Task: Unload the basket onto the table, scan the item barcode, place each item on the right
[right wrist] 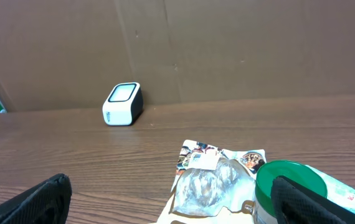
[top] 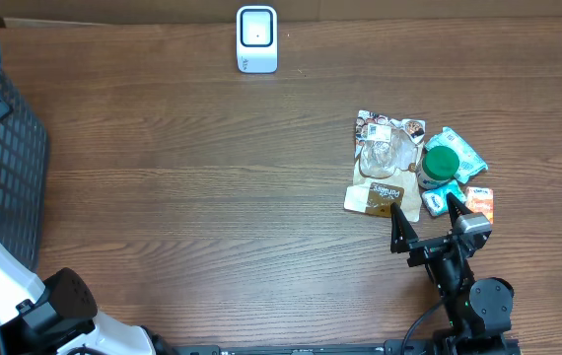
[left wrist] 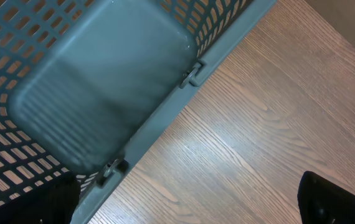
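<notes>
A dark wood-grain tabletop (top: 212,197), backed by brown board (right wrist: 227,50): the white scanner (top: 256,39) stood at twelve o'clock, a grey mesh basket (top: 10,168) at nine, and the goods lay heaped at four: a clear pouch (top: 387,163), a green-lidded jar (top: 442,161) and small packets (top: 463,148). Nothing was lifted; picking, presenting and scanning were all yet to do. The right claw (top: 424,209) gaped wide and empty at the heap's six o'clock edge, not touching the pouch. The left claw (left wrist: 190,208) hung wide by the basket's rim.

Black right arm (top: 470,291), black two-fingered claw (top: 425,219); white-and-black left arm (top: 5,281).
</notes>
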